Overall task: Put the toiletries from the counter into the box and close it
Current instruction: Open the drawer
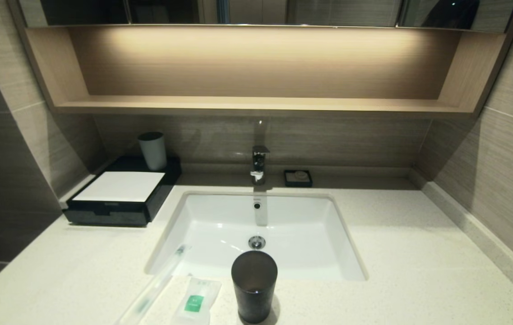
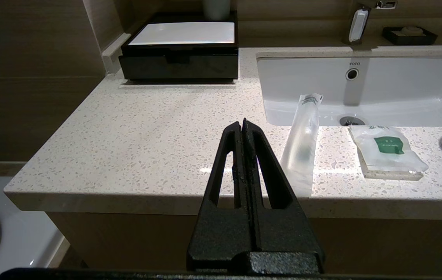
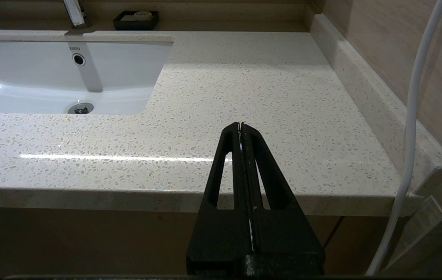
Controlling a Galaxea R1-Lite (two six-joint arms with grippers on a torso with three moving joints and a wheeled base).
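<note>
A wrapped toothbrush (image 1: pixel 157 282) lies on the cream counter (image 1: pixel 418 253) at the sink's front left corner, its tip over the basin; it also shows in the left wrist view (image 2: pixel 302 147). A white sachet with a green label (image 1: pixel 196 300) lies beside it, also in the left wrist view (image 2: pixel 388 149). The black box with a white top (image 1: pixel 121 192) stands at the back left, its drawer shut (image 2: pixel 180 48). My left gripper (image 2: pixel 243 123) is shut and empty, held before the counter's front edge, left of the toothbrush. My right gripper (image 3: pixel 241 126) is shut and empty, before the counter's right part.
A dark tumbler (image 1: pixel 254 286) stands at the sink's front edge, right of the sachet. A white sink basin (image 1: pixel 310 243) with a tap (image 1: pixel 259 164) sits mid-counter. A pale cup (image 1: pixel 153 150) stands on the box's back. A small black soap dish (image 1: pixel 298 178) is behind the sink.
</note>
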